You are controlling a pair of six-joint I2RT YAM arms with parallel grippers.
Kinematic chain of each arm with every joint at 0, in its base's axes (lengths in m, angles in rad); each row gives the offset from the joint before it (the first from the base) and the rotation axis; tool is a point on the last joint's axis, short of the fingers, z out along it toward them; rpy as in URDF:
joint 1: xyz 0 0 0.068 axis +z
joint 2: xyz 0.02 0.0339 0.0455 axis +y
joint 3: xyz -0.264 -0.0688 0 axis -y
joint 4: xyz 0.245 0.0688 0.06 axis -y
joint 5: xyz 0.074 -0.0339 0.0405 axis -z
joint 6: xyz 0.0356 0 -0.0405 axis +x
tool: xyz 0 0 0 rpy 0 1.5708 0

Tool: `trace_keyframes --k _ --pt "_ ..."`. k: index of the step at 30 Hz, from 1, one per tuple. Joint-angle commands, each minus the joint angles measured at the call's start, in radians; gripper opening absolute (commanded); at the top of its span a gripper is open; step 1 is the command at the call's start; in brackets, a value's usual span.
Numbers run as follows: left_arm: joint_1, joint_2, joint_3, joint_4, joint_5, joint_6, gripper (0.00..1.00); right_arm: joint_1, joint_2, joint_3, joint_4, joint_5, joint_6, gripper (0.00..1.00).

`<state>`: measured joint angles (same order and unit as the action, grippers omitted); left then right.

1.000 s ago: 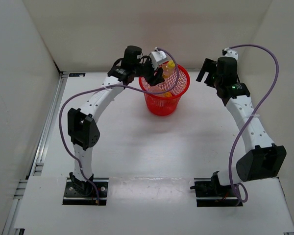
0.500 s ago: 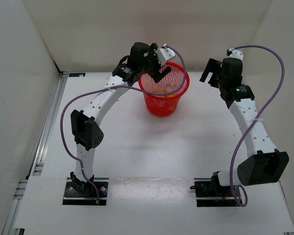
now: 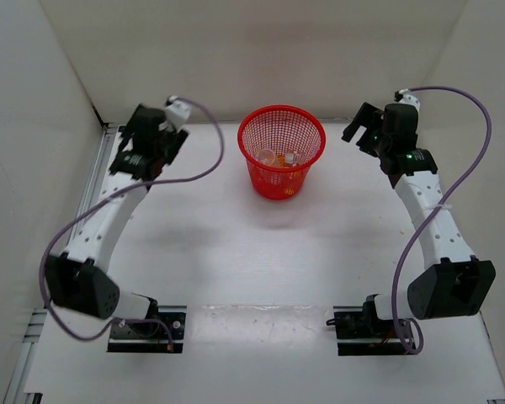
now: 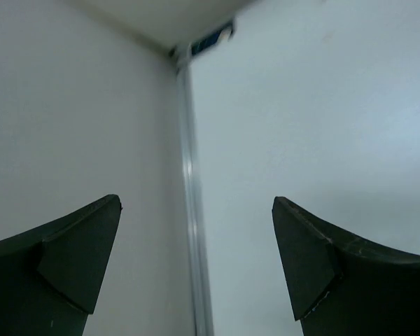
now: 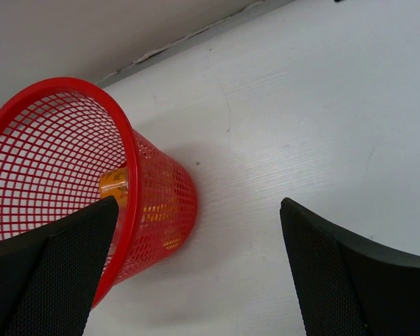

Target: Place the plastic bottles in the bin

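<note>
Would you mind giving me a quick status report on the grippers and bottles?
Left gripper open, empty, near far-left corner. Right gripper open, empty, beside bin. Bottles inside bin, count unclear. Nothing in the way.

Red mesh bin, upper centre
Orange and clear bottles inside its red grid; white table, purple cables.
</note>
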<state>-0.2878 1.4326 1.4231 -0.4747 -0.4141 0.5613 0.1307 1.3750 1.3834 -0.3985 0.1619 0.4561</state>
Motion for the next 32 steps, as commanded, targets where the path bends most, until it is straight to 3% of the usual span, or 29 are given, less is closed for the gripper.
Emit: trace_keyframes --k 1,3,6,8,12,22,32 --pt "0.087 -0.232 -0.247 -0.102 -0.151 -0.04 1.0 -0.009 -0.056 -0.026 -0.039 -0.016 0.142 0.99" --pt "0.169 -0.405 -0.437 -0.168 -0.109 -0.04 1.0 -0.009 -0.068 -0.026 -0.075 -0.016 0.223 0.99" --pt "0.252 -0.588 -0.599 -0.347 0.012 -0.05 1.0 -0.009 -0.091 -0.026 -0.17 -0.031 0.308 0.99" --pt "0.266 -0.653 -0.642 -0.433 0.107 -0.066 1.0 -0.009 -0.135 -0.093 -0.206 -0.051 0.334 0.99" --pt "0.295 -0.776 -0.696 -0.544 0.152 -0.173 1.0 -0.009 -0.25 -0.263 -0.206 -0.105 0.375 0.99" --pt "0.43 -0.837 -0.788 -0.544 0.239 -0.251 1.0 -0.009 -0.468 -0.469 -0.188 -0.093 0.414 0.99" --pt "0.498 -0.773 -0.788 -0.516 0.21 -0.282 1.0 -0.009 -0.396 -0.414 -0.151 -0.094 0.391 0.99"
